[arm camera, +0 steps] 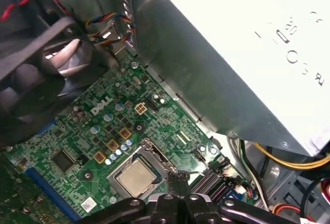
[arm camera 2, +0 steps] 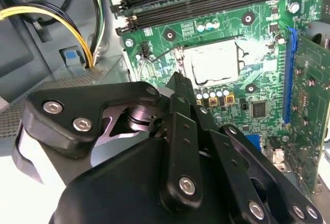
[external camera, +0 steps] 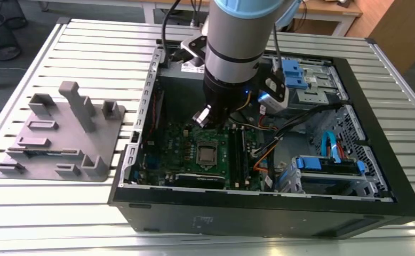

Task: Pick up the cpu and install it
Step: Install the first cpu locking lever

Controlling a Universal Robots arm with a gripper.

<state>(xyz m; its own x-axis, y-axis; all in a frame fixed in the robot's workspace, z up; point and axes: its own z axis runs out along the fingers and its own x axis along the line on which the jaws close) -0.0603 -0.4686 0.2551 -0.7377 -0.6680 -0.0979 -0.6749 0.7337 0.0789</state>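
Silver cpu [arm camera: 135,176] sits flat in the socket [arm camera: 138,175] on the green board [arm camera: 98,131]; I also see it in the second wrist view as a pale square in the metal frame [arm camera 2: 212,63]. From the exterior view it reads as a grey square [external camera: 207,154] mid-board, inside the open case [external camera: 264,210].

My hand [arm camera 2: 176,79] hangs above the board, near the socket but apart from it. Fingers [arm camera 2: 178,87] look drawn together to a narrow tip, nothing between them as far as I can see. In the first wrist view the tip [arm camera: 178,180] stands just beside the socket's edge.

Grey holder [external camera: 58,138] lies on the slatted counter [external camera: 22,208], well apart from the case on the exterior view's left; I cannot make out any chip on it.

My read: pick and placement look done, chip seated in the frame. Whether the retaining frame or lever is closed over it, I cannot tell.
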